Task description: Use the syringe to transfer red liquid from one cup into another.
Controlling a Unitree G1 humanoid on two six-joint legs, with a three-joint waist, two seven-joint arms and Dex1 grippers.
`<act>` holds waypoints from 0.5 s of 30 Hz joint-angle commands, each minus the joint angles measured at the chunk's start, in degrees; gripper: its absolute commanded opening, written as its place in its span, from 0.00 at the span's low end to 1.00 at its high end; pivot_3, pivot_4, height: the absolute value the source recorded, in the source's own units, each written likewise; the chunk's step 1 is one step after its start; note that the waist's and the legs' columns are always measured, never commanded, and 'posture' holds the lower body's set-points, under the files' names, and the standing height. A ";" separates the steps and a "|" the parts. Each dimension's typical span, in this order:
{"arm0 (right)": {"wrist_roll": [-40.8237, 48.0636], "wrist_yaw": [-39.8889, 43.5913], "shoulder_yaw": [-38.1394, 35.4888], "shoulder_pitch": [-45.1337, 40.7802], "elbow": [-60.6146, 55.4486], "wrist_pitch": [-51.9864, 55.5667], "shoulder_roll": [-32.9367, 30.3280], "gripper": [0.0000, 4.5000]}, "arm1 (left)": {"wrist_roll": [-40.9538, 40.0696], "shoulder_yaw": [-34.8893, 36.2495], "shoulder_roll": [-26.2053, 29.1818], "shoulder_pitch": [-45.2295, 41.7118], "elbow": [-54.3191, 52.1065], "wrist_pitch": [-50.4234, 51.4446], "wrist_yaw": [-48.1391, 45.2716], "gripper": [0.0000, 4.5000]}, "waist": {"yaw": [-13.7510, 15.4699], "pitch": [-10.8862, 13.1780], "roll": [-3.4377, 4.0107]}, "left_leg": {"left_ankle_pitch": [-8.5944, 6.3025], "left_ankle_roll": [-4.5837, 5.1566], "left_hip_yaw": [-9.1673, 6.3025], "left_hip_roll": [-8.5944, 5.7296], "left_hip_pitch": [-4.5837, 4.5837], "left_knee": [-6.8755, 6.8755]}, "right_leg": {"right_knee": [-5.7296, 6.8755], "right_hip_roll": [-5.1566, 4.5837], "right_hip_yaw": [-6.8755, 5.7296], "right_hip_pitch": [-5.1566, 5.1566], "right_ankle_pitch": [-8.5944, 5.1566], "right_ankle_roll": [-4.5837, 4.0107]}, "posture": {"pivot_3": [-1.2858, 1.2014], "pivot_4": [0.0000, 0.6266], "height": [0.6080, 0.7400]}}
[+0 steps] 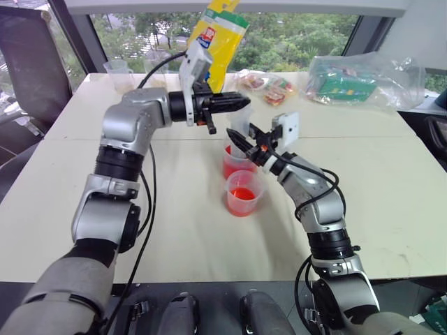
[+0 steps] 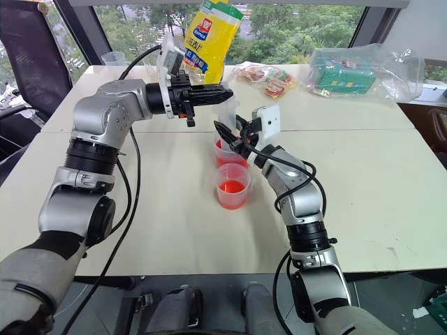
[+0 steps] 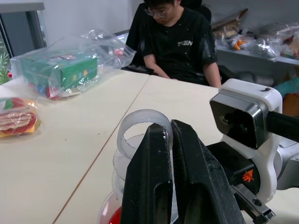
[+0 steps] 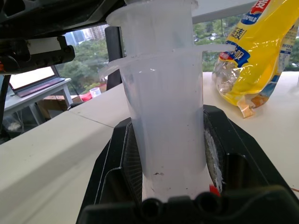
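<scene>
The right pincer (image 1: 241, 142) is clamped around the barrel of the syringe (image 4: 163, 116), which stands upright between its two black fingers (image 4: 117, 168), tip down, directly over the farther cup (image 2: 225, 152). That cup sits on the pale tabletop (image 1: 377, 202) right under the right pincer and holds red liquid (image 1: 234, 167). A second cup (image 1: 244, 192), also with red liquid in its bottom, stands just beside the first, on the robot's side of it and slightly below the right pincer in the head views. The left pincer (image 1: 243, 102) comes in level from the robot's left, its fingers (image 3: 154, 177) pressed together at the top of the syringe, at the round plunger flange (image 3: 142, 126); whether they actually pinch the flange cannot be told. It sits just above the right pincer, the two a few centimetres apart. Beyond the left pincer, at the far edge of the tabletop, stands a yellow bag (image 1: 218, 38), with snack packets (image 1: 269, 87) and a clear plastic bag holding a green box (image 1: 353, 82) farther to the robot's right. In the left wrist view a seated person in a black shirt (image 3: 180, 39) is at the tabletop's end.
</scene>
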 commanded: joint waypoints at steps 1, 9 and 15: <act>-0.01 1.47 2.02 1.01 1.30 1.91 -0.10 0.31 | -1.66 4.24 0.18 -5.93 -2.60 -4.43 0.35 0.00 | -0.01 0.00 0.00 | 0.00 0.00 0.00 0.00 0.00 0.00 | 0.00 0.00 0.00 0.00 0.00 0.00 | 0.52 0.24 1.00; 0.67 1.44 1.83 0.39 0.66 2.02 -0.41 0.31 | -1.86 4.36 -0.04 -6.14 -2.22 -5.03 0.59 0.00 | -0.03 0.00 0.00 | 0.00 0.00 0.00 0.00 0.00 0.00 | 0.00 0.00 0.00 0.00 0.00 0.00 | 0.52 0.24 1.00; 2.04 0.46 0.05 -2.73 -1.17 2.78 -0.72 0.31 | -1.80 3.07 0.20 -2.69 -5.32 -3.40 -0.17 0.14 | -0.06 0.00 0.00 | 0.00 0.00 0.00 0.00 0.00 0.00 | 0.00 0.00 0.00 0.00 0.00 0.00 | 0.52 0.24 1.00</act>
